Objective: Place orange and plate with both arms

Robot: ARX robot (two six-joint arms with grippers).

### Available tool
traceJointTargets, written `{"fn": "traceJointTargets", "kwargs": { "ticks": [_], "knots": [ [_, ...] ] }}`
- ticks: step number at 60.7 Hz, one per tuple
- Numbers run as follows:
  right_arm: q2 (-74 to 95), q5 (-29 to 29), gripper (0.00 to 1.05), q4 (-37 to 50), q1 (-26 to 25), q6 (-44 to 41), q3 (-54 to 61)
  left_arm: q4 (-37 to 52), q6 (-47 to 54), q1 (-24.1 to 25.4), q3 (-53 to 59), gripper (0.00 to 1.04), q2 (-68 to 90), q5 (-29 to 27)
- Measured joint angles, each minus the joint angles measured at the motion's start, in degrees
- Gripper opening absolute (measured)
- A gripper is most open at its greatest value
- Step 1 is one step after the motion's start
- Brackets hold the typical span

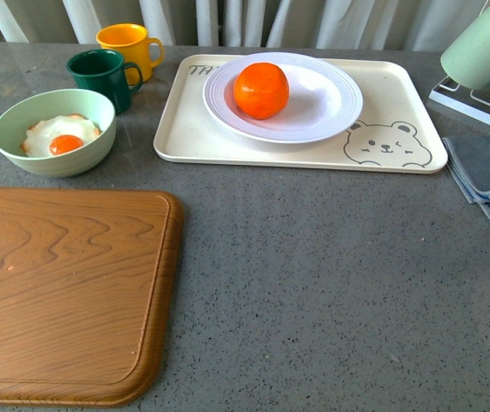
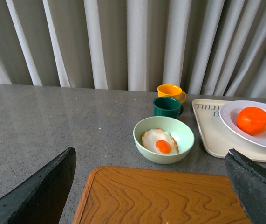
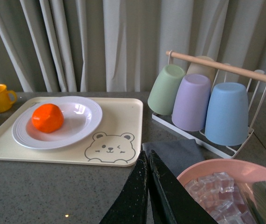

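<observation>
Grey table [image 1: 313, 283]: tray [image 1: 193, 137], board [image 1: 64, 292], bowl [image 1: 21, 150].

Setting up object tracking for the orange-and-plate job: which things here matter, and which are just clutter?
Job items:
orange
plate, holding the orange

Just lying about:
bear-print tray under the plate
green bowl with fried egg
yellow mug
dark green mug
cutting board
cup rack
grey cloth
</observation>
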State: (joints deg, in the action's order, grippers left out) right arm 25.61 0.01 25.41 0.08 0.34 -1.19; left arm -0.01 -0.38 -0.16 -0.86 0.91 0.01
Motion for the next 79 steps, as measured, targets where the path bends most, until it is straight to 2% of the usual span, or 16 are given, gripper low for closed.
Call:
{"fn": "traceJointTargets", "kwargs": {
  "ticks": [14,45,49,51,77,79],
  "knots": [
    [-6.7,0.0,0.02,-6.5,0.0,0.0,0.0,0.0,0.0,0.0,0.0,0.96,0.0,0.0],
    [-15.4,0.0,0.02,-15.1,0.0,0.0,0.0,0.0,0.0,0.0,0.0,0.96,0.0,0.0],
    [-21.5,0.0,0.02,-23.3,0.0,0.0,0.0,0.0,0.0,0.0,0.0,0.96,0.0,0.0],
    [-23.4,0.1,0.02,-24.6,0.0,0.0,0.0,0.0,0.0,0.0,0.0,0.96,0.0,0.0],
    [-25.3,0.0,0.02,-25.3,0.0,0.0,0.0,0.0,0.0,0.0,0.0,0.96,0.0,0.0],
    [-25.3,0.0,0.06,-25.3,0.0,-0.1,0.0,0.0,0.0,0.0,0.0,0.96,0.0,0.0]
  ]
}}
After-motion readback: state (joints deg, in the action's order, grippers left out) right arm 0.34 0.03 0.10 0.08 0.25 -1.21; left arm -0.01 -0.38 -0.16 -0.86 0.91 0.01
